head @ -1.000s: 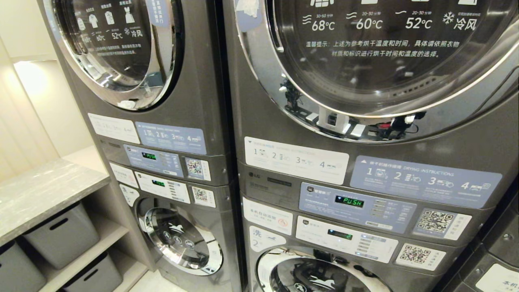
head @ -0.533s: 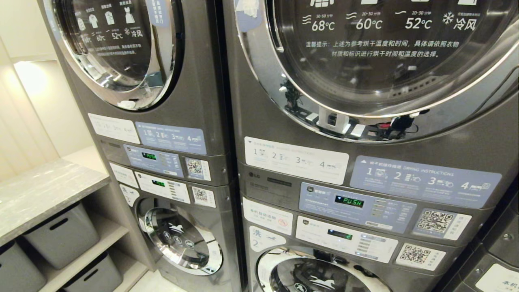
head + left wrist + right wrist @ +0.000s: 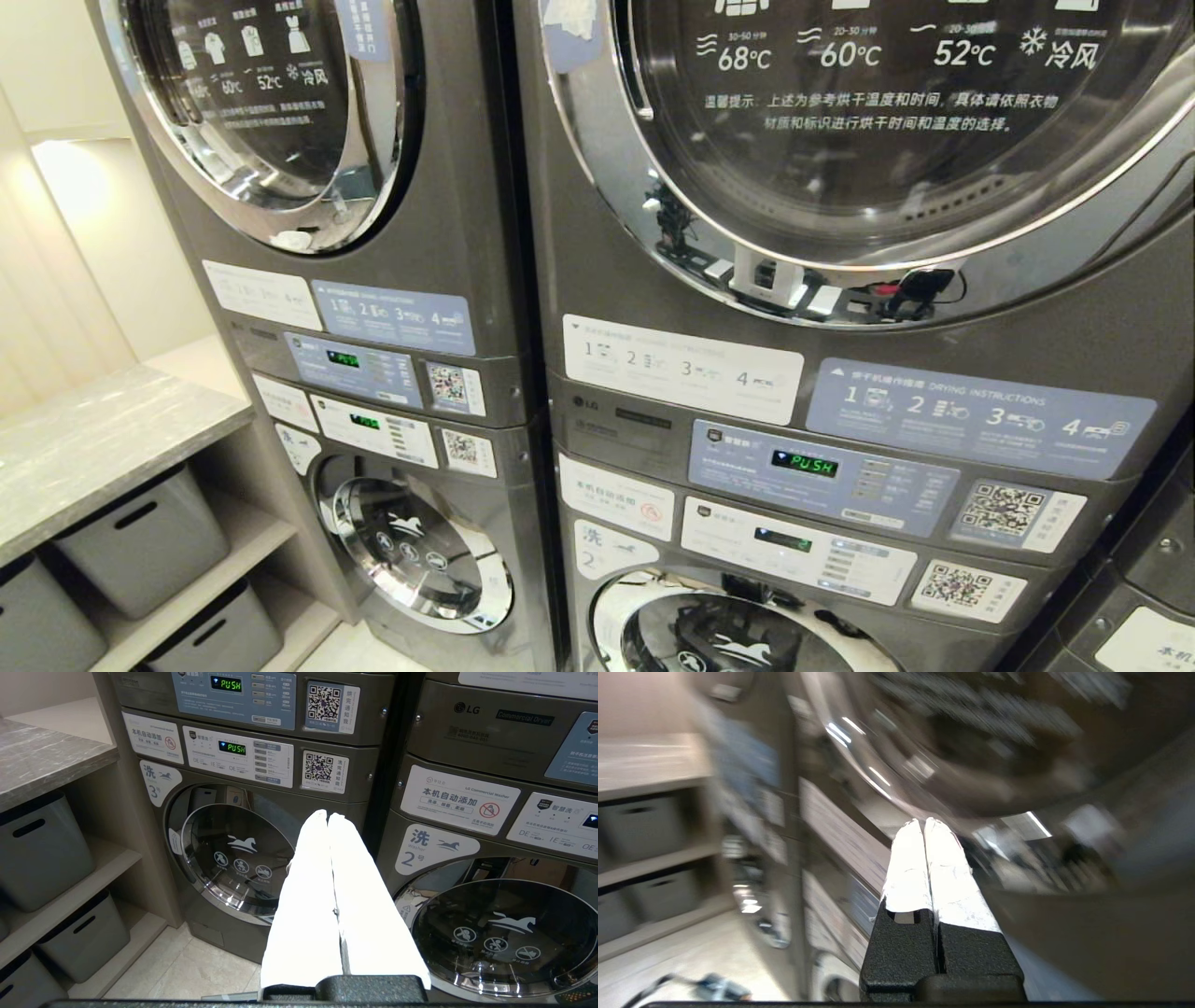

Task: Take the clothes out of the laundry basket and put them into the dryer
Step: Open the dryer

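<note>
The dryer [image 3: 868,140] fills the upper right of the head view, its round chrome-ringed door shut and printed with temperature marks. Below it sits its control panel [image 3: 822,476] with a green display, and lower still the round door of a washer [image 3: 738,635]. A second stacked pair [image 3: 308,187] stands just to the left, beside a grey desk [image 3: 103,439] with grey storage bins [image 3: 140,541] on the shelves beneath. No clothes or laundry basket show in any view. The left gripper [image 3: 328,816] has its white fingers [image 3: 303,896] pressed together, empty, pointing toward the lower washers. The right gripper [image 3: 923,823] also has its fingers [image 3: 952,877] pressed together, holding nothing, aimed toward the rim of a round door in a blurred view.
</note>
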You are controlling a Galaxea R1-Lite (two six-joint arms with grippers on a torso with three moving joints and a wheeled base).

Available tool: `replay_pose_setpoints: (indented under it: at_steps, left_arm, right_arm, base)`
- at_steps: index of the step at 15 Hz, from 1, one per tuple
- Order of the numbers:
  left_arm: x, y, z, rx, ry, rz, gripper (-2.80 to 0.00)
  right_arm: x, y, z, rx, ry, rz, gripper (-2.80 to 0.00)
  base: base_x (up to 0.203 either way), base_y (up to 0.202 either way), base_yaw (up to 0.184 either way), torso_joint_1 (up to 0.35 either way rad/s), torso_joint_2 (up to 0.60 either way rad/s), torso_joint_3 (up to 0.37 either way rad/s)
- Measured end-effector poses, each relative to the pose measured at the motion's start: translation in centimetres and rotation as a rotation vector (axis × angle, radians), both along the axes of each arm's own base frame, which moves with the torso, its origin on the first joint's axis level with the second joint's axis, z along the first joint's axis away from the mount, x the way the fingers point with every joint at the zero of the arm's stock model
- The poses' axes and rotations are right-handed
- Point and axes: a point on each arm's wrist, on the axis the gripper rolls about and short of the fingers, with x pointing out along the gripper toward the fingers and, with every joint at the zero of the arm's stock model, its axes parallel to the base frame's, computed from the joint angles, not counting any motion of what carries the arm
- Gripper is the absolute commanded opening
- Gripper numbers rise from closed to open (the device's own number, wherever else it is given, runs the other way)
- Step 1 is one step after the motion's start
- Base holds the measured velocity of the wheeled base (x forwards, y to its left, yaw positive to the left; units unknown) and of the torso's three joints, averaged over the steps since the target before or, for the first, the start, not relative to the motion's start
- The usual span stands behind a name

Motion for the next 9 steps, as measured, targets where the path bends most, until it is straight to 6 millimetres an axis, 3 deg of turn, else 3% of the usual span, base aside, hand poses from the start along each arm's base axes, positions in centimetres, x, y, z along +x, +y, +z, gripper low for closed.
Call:
replay_pose_setpoints:
  at_steps: [1, 5, 9]
  left_arm:
    - [0.0, 0.0, 0.0, 0.000, 0.000, 0.000, -2.80]
    - [0.0, 0.0, 0.0, -0.001, -0.001, 0.000, -2.80]
    - [0.0, 0.0, 0.0, -0.002, 0.000, 0.000, -2.80]
  right_arm:
    - [2.2, 1.4, 1.8, -0.007, -0.015, 0.107, 0.00]
    - [8.9, 8.2, 6.0, 0.002, -0.054, 0.327, 0.00]
    - [13.2, 15.8, 7.6, 0.032, -0.095, 0.418, 0.00]
  base:
    - [0.000, 0.000, 0.000, 0.000, 0.00, 0.000]
    - [0.000, 0.000, 0.000, 0.000, 0.00, 0.000]
    - [0.000, 0.000, 0.000, 0.000, 0.00, 0.000]
